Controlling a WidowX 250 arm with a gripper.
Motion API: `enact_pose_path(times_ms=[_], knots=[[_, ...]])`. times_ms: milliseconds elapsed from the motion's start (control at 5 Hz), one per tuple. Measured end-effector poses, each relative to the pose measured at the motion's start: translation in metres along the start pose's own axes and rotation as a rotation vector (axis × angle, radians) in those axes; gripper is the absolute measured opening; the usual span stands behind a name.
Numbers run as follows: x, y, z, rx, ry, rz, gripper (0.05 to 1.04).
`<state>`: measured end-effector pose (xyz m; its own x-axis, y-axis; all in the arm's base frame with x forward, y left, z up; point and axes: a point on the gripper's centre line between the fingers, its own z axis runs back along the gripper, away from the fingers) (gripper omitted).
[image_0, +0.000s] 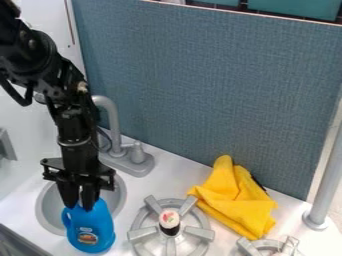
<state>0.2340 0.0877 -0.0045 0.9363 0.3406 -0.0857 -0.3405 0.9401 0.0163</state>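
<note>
Nearest the camera, and largest of the work surfaces, is the white table (19, 206), its front edge running across the lower left corner. Above it hangs the black arm (70, 120), from the upper left. The round grey sink (50, 212) lies behind the blue bottle (91, 230), beside the faucet (113, 122). The crumpled yellow cloth (234, 197) lies beyond the burner (139, 234).

The bottle is upright in view, overlapping the sink's near side, its top at the end effector (79, 207); whether that is clenched on it or released cannot be told. It is probably smooth, fairly stiff plastic, slippery if wet, light if drained and heavier if full; the neck or side handle looks the best hold. Its walls hide any contents. Smallest, a dark-sided, white-topped piece (169, 220) with pink and green marks sits at the burner's middle.
</note>
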Motion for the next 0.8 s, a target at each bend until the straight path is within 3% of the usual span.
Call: enact_pose_path(times_ms=[200,400,600,800], knots=[[0.002,0.001,-0.001,-0.004,0.059,0.044,0.385],[0.002,0.000,-0.001,-0.007,0.096,0.061,0.484],[-0.003,-0.003,-0.002,-0.002,0.131,0.068,0.775],[0.004,-0.009,0.016,0.012,0.089,0.059,1.000]])
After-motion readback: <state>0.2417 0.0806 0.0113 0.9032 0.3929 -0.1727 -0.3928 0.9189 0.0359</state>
